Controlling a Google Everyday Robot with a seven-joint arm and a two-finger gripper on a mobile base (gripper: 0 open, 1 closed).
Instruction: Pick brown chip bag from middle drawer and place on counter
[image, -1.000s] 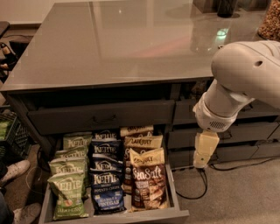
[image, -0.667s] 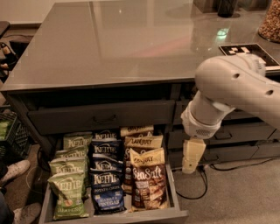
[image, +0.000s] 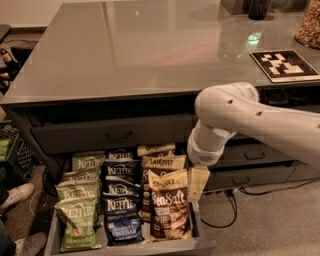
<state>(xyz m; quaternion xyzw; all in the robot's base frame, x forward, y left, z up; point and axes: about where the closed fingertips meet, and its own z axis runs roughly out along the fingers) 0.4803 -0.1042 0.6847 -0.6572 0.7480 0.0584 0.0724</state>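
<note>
The middle drawer (image: 131, 248) is pulled open below the counter (image: 140, 45). It holds a left column of green Kettle bags (image: 77, 222), a middle column of dark-blue Kettle bags (image: 121, 217) and a right column of brown bags. The front brown chip bag (image: 169, 209) stands upright with white "Sea Salt" script. My gripper (image: 196, 186) hangs cream-coloured from the white arm (image: 235, 117), pointing down over the drawer's right wall, just right of the brown bags' tops and holding nothing I can see.
A shallower closed drawer front with a curved pull (image: 117, 135) sits above the open drawer. Narrower drawer fronts (image: 252, 156) lie to the right. A black-and-white marker card (image: 284, 65) and a jar (image: 307, 22) rest on the counter. A green crate (image: 6, 150), shoes (image: 16, 194) and a floor cable (image: 225, 220) are nearby.
My arm has swung left and down, carrying the gripper from in front of the right-hand drawers to the open drawer's right edge beside the brown bags.
</note>
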